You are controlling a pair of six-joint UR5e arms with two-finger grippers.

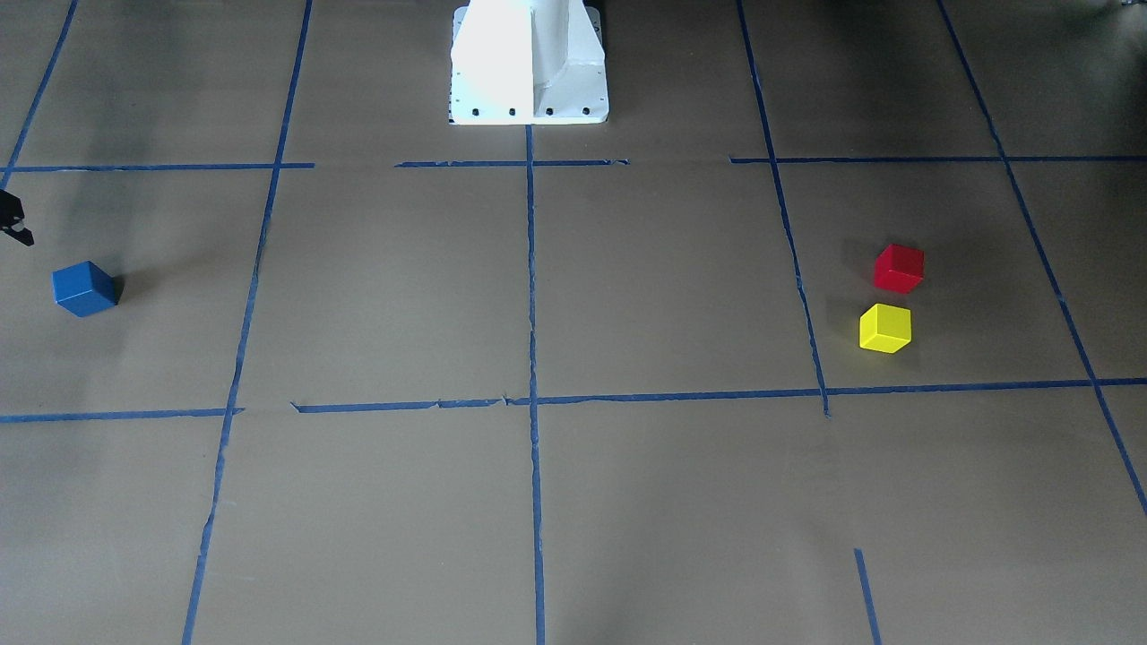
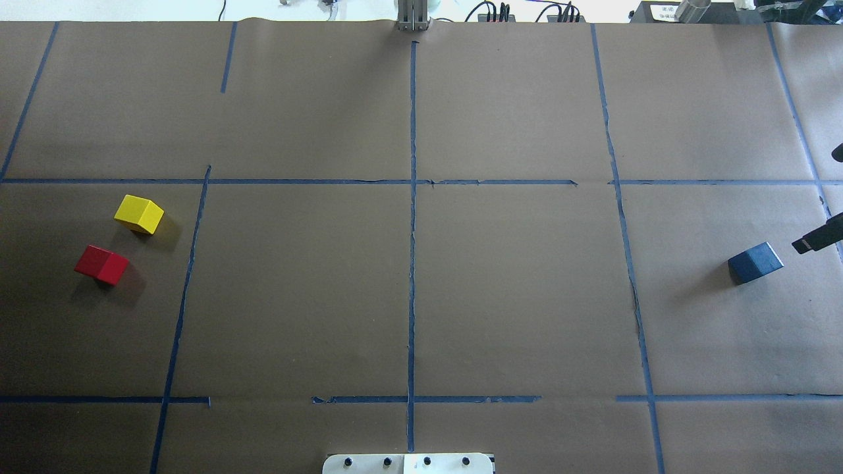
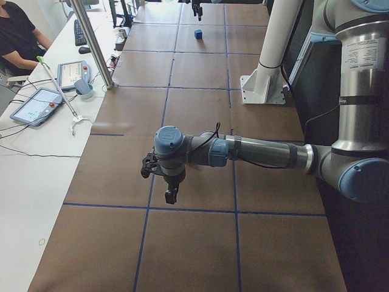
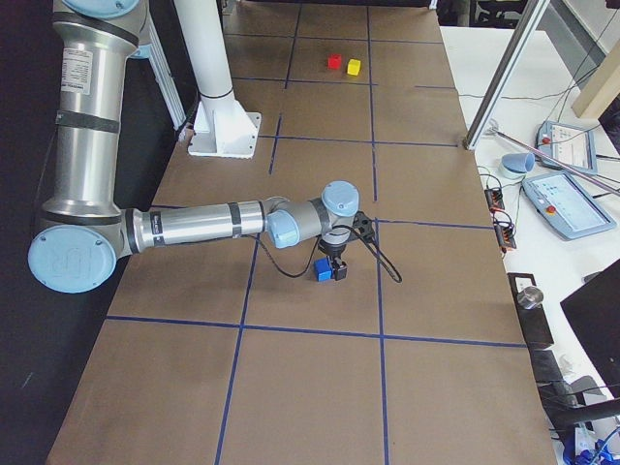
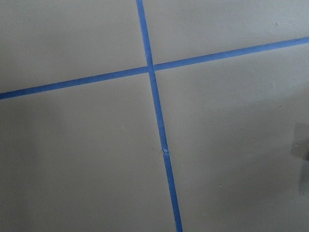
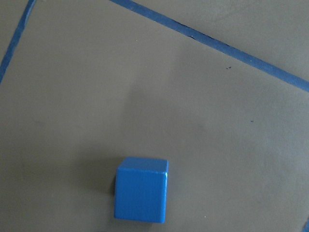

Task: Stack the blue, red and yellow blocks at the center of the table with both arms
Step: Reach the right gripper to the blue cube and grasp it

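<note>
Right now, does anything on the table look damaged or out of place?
Only the blue tape grid: its lines are ragged and broken by gaps. The blue block, red block and yellow block sit flat and intact, none at the centre yet.

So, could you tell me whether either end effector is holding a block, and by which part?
Nothing is held. The blue block, red block and yellow block all rest on the table; the right end effector is near the blue one.

- The table showed plain brown paper.
- One blue tape line ran top to bottom.
- A second tape line crossed it near the top, rising rightward.
- A dim blur sat at the right edge.
</note>
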